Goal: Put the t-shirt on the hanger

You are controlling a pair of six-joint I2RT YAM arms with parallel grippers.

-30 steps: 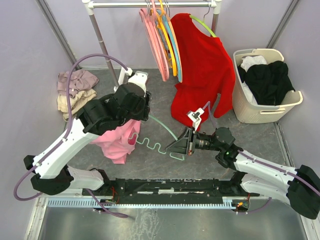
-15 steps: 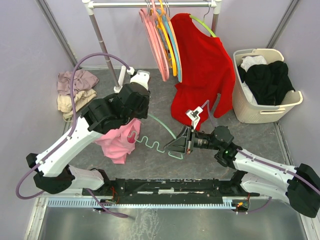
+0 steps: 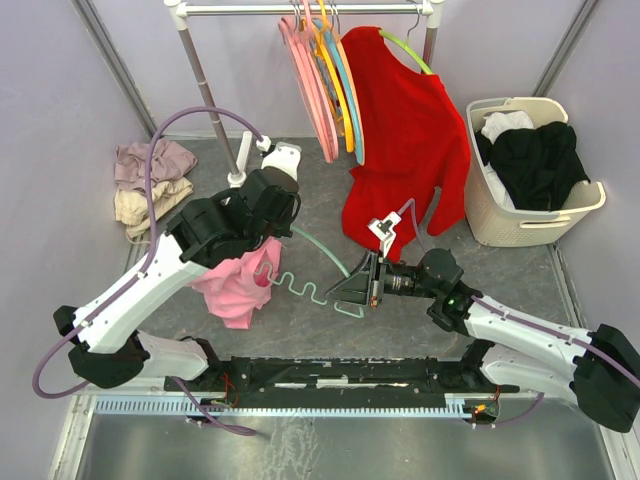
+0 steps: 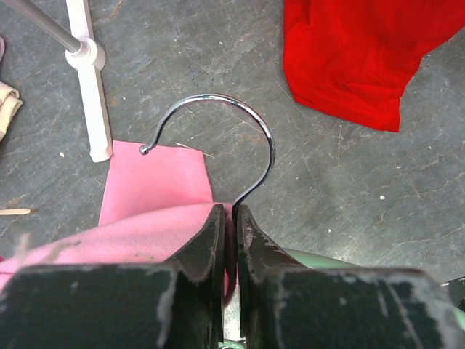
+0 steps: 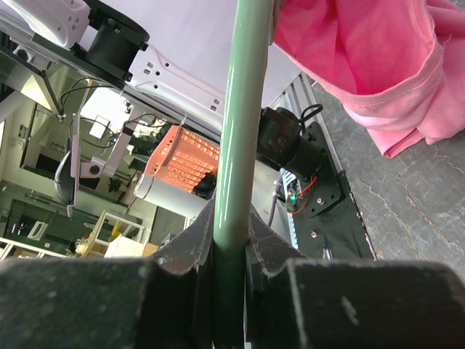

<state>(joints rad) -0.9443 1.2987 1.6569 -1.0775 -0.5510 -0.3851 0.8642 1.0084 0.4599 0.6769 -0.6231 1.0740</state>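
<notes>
Pinching hanger (image 5: pixel 240 109) neck in left tool (image 4: pixel 227 225) | t-shirt (image 4: pixel 152 182) touching it, beneath

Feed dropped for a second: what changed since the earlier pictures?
The left gripper closed on the hook stem of the hanger, beside the t-shirt; its arm barely shifted. The right gripper stayed clamped on the hanger's end. Red shirt and basket are unchanged.

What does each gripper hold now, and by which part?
Both hold the hanger. The left gripper pinches the stem of its metal hook, right by the t-shirt; the right gripper clamps its green bar near one end.
</notes>
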